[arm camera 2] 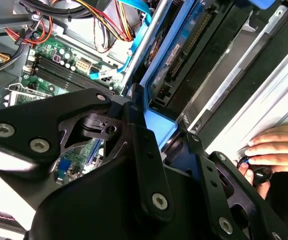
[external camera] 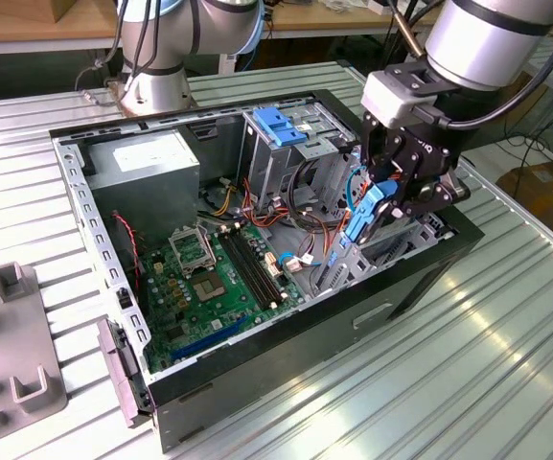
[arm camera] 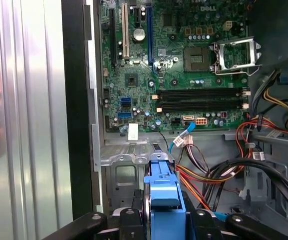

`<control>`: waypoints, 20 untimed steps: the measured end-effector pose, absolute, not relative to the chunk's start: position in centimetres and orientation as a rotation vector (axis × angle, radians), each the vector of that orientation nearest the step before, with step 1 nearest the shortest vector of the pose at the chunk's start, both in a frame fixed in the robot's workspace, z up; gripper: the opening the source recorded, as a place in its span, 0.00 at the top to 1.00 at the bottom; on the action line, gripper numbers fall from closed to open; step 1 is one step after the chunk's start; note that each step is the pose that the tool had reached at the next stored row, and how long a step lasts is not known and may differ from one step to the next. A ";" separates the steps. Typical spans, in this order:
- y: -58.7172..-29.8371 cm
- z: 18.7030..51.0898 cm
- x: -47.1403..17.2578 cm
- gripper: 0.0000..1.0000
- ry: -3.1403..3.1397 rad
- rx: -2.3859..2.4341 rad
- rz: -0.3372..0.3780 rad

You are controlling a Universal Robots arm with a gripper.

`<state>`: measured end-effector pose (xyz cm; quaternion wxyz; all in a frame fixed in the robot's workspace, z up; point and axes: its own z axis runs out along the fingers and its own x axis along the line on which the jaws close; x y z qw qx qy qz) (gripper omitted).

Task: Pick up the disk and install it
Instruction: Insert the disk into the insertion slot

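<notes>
Now we see the black gripper [external camera: 382, 196] clamped on the silver-grey hard disk with blue plastic rails [external camera: 360, 225], over the open black computer case [external camera: 286, 356].

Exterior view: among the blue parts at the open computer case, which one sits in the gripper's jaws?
The disk with blue rails, held on edge. The blue handle tops the drive cage; the blue slot lies on the motherboard.
</notes>
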<state>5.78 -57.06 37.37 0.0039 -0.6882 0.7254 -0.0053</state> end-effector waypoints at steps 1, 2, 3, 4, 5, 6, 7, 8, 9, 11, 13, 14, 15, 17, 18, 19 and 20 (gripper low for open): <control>-57.1 37.2 5.8 0.63 2.274 -2.157 -0.017; -57.1 37.1 5.8 0.63 2.274 -2.157 -0.017; -57.1 36.9 5.8 0.63 2.274 -2.157 -0.017; -57.1 36.7 5.8 0.63 2.274 -2.157 -0.017; -57.1 36.5 5.8 0.63 2.274 -2.157 -0.017; -57.2 36.2 5.8 0.63 2.274 -2.157 -0.017; -57.2 36.0 5.8 0.63 2.274 -2.157 -0.017; -57.2 35.9 5.8 0.63 2.274 -2.157 -0.016; -57.2 35.8 5.8 0.63 2.274 -2.157 -0.016; -57.2 35.5 5.8 0.63 2.274 -2.157 -0.016; -57.2 35.5 5.8 0.63 2.274 -2.158 -0.016; -57.2 35.5 5.8 0.63 2.274 -2.158 -0.016; -57.2 35.5 5.8 0.63 2.274 -2.158 -0.016; -57.2 35.5 5.8 0.63 2.274 -2.158 -0.016; -57.2 35.4 5.8 0.62 2.274 -2.157 -0.016; -57.2 35.4 5.8 0.62 2.273 -2.157 -0.014; -57.2 35.4 5.8 0.62 2.273 -2.157 -0.015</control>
